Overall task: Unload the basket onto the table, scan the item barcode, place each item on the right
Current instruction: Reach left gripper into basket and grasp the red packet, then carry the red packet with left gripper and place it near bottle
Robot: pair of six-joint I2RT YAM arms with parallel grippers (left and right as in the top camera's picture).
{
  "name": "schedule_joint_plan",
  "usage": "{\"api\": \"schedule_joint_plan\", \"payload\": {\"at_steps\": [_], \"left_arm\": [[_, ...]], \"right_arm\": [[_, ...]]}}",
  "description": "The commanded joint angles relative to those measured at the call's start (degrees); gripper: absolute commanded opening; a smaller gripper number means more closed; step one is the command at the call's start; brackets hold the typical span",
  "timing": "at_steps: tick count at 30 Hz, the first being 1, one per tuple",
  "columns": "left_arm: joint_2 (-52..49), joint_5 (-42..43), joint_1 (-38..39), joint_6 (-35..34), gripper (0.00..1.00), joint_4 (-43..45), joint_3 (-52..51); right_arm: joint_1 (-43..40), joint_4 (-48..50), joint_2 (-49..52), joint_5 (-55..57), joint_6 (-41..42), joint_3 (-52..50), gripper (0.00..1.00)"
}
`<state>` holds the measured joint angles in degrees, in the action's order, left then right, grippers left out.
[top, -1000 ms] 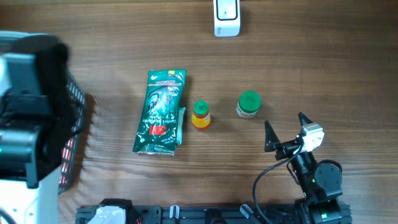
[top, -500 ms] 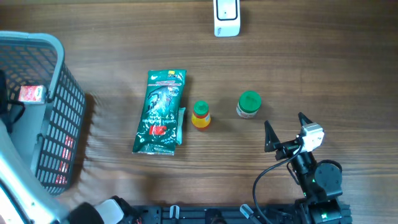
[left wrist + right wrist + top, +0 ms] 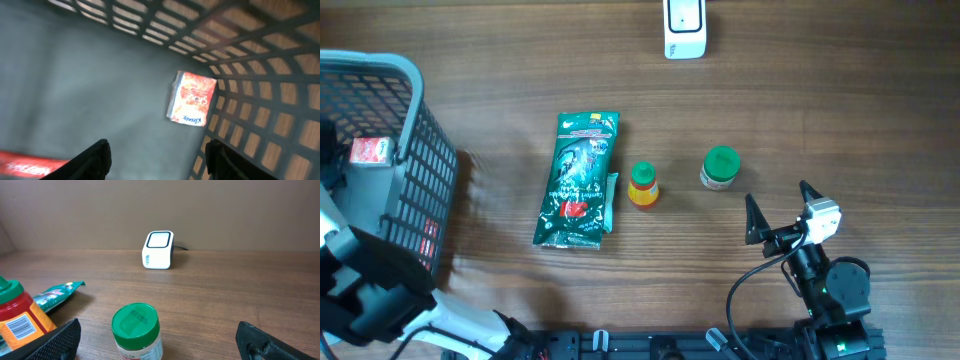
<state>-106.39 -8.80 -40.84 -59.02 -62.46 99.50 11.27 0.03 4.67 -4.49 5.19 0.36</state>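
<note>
My left gripper [image 3: 159,146] hangs open inside the grey mesh basket [image 3: 415,130], with nothing between its fingers. A red tissue packet [image 3: 192,97] lies on the basket floor ahead of it, against the mesh wall. The edge of another red pack [image 3: 25,164] shows by the left finger. The white barcode scanner [image 3: 684,27] stands at the table's far edge. My right gripper [image 3: 777,195] rests open near the front right, and the green-lidded jar [image 3: 136,330] stands just ahead of it, untouched.
A green pouch [image 3: 578,180] lies in the table's middle, with a small yellow-and-red bottle [image 3: 642,185] with a green cap to its right. The basket takes up the left edge. My left arm [image 3: 365,290] reaches in from the front left corner.
In the overhead view my left arm has swung from above the basket down toward the front left corner, uncovering the basket. The right arm and the table items have stayed put.
</note>
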Motion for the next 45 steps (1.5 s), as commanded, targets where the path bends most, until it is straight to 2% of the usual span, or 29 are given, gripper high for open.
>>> {"api": "schedule_joint_plan", "payload": {"at_steps": [1,6,9,13,17,18,19,22,24,30,33,35,38,40,42,45], "left_arm": [[-4.3,2.2,0.2,-0.1,0.64,6.0,-5.5],[-7.3,4.6,0.2,-0.1,0.54,22.2,-14.8],[-8.2,6.3,0.2,-0.1,0.54,30.3,-18.4],[-11.6,6.4,0.2,-0.1,0.41,35.4,-18.7],[-15.1,6.4,0.5,-0.1,0.35,36.8,-18.7],[-15.7,6.4,0.9,0.2,0.27,36.1,-18.7],[-15.4,7.6,1.0,0.3,0.04,34.9,-18.7],[-11.7,9.8,1.0,0.3,0.04,31.2,-18.7],[-5.8,9.8,0.7,0.4,0.04,28.2,-18.7],[22.6,6.6,0.7,2.1,0.04,20.6,-18.7],[32.6,13.8,1.9,6.3,0.04,17.4,-18.7],[40.5,15.4,6.1,6.8,0.04,10.4,-18.7],[45.9,15.4,16.3,8.9,0.04,1.7,-18.7],[46.8,15.0,26.0,11.1,0.04,-1.8,-18.7],[46.2,10.3,35.2,11.0,0.04,-5.4,-18.7],[44.8,6.3,45.4,10.2,0.04,-8.9,-19.5]], "right_arm": [[0.2,0.2,0.0,-0.4,0.9,-0.1,1.00],[0.2,0.2,0.0,-0.4,0.9,-0.1,1.00],[0.2,0.2,0.0,-0.4,0.9,-0.1,1.00],[0.2,0.2,0.0,-0.4,0.9,-0.1,1.00],[0.2,0.2,0.0,-0.4,0.9,-0.1,1.00],[0.2,0.2,0.0,-0.4,0.9,-0.1,1.00],[0.2,0.2,0.0,-0.4,0.9,-0.1,1.00],[0.2,0.2,0.0,-0.4,0.9,-0.1,1.00],[0.2,0.2,0.0,-0.4,0.9,-0.1,1.00],[0.2,0.2,0.0,-0.4,0.9,-0.1,1.00],[0.2,0.2,0.0,-0.4,0.9,-0.1,1.00],[0.2,0.2,0.0,-0.4,0.9,-0.1,1.00],[0.2,0.2,0.0,-0.4,1.0,-0.1,1.00],[0.2,0.2,0.0,-0.4,0.9,-0.1,1.00],[0.2,0.2,0.0,-0.4,1.0,-0.1,1.00],[0.2,0.2,0.0,-0.4,0.9,-0.1,1.00]]}}
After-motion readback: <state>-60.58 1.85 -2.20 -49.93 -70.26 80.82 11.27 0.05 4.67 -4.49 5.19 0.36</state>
